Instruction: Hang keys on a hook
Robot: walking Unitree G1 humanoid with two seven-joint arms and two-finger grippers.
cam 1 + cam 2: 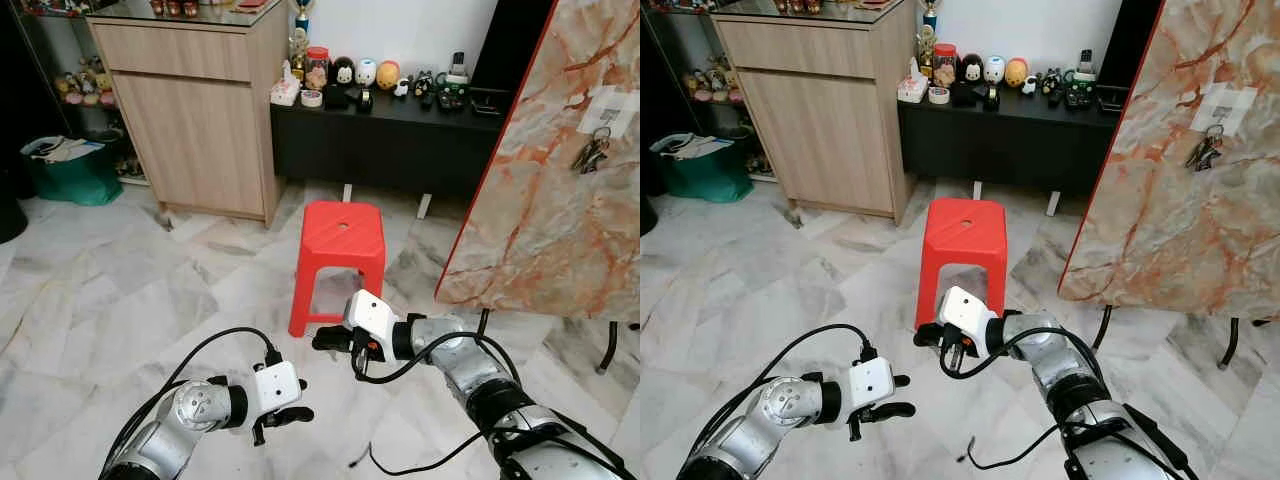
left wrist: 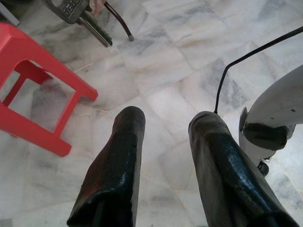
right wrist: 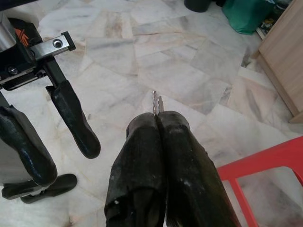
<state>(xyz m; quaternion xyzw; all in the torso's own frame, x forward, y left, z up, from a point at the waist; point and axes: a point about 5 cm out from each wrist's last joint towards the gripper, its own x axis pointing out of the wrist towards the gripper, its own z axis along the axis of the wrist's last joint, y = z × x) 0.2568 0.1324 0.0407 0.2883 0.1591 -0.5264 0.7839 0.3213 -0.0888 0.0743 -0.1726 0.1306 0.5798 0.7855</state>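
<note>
- The key [image 3: 157, 101] is a thin silver blade, just its tip poking out between the right gripper's [image 3: 157, 120] clenched fingers, low over the marble floor [image 1: 120, 290] beside the red stool [image 1: 340, 240].
- The left gripper [image 2: 163, 125] hangs nearby, released and empty.
- The hook [image 1: 601, 131] sits near the marble panel's [image 1: 540, 200] upper right edge, already carrying another bunch of keys [image 1: 590, 152].
- To do this well: raise the arm, step closer, and keep the grip firm.
</note>
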